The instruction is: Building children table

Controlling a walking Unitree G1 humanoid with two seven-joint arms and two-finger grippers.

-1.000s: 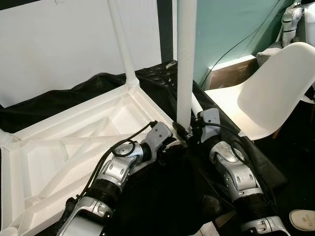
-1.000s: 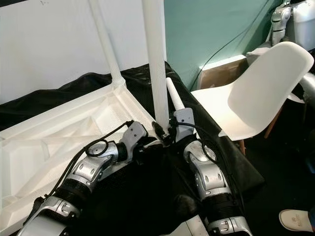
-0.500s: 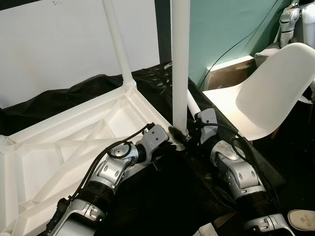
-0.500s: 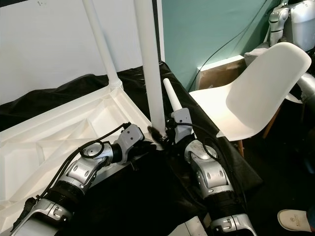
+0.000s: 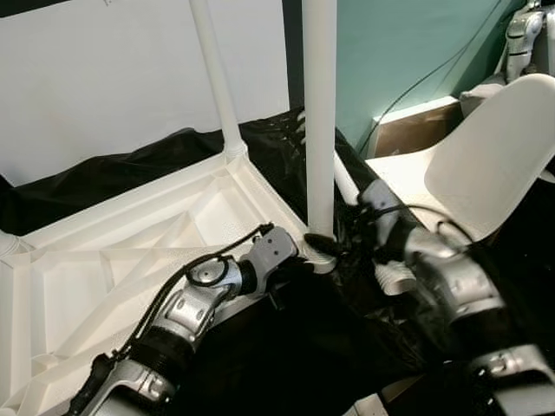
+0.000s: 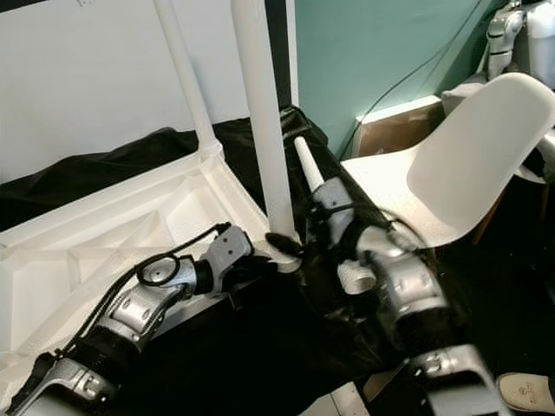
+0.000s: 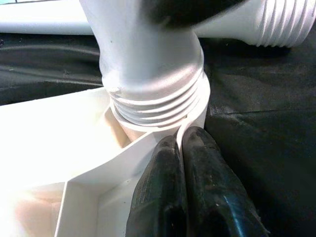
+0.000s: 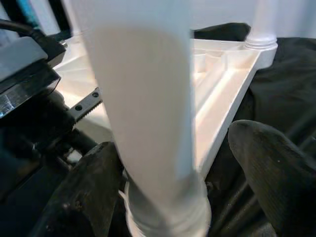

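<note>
- Spread over the black sheet (image 5: 286, 347), the upturned white tabletop (image 5: 113, 251) is lying with its ribbed underside facing up, taking up the robot's left and middle ground.
- Off to the right, a white chair (image 5: 486, 165) is standing near a teal wall (image 5: 390, 52), well apart from the tabletop.
- Rising from the tabletop's near right corner, a white leg (image 5: 319, 130) is standing upright in its corner socket (image 7: 195, 113); its threaded end is showing above the collar in the left wrist view.
- At the far corner a second leg (image 5: 215, 78) is standing upright too.
- Behind the near leg, a loose leg (image 6: 309, 165) is lying on the sheet.
- Reaching in from the right, the right tool (image 8: 163, 197) is sitting at the near leg's base with its fingers (image 8: 276, 168) spread either side of it.
- Just beside the socket, the left tool (image 7: 183, 148) is gripping the tabletop's thin rim between its fingers.
</note>
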